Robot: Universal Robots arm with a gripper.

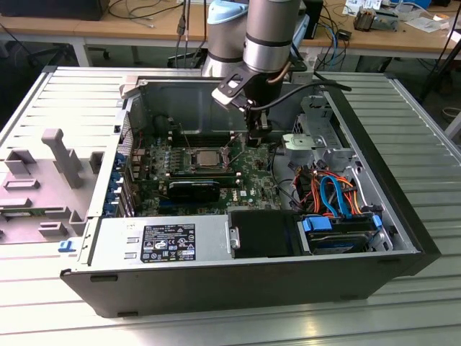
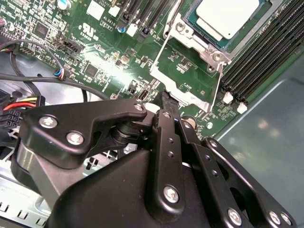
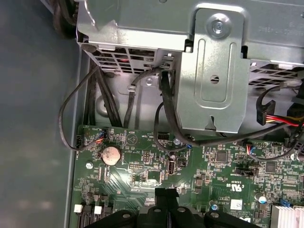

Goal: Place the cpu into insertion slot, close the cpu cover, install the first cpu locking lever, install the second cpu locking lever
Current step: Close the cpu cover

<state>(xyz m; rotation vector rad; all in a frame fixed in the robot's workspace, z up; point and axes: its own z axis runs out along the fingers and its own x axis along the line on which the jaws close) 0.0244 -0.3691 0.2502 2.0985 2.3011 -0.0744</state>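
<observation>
Inside the open computer case (image 1: 403,238), the arm (image 1: 270,36) reaches straight down, its hand (image 1: 257,137) just beside the insertion slot (image 2: 211,51). Its fingers are drawn together, tips at the edge of the swung-open cpu cover (image 2: 187,95); whether they pinch it, I cannot tell. The cpu (image 2: 227,16) sits in the slot.

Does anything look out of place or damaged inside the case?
Nothing looks damaged. The cpu sits level in the insertion slot; the cpu cover stands open beside it, with the tool near its edge.
</observation>
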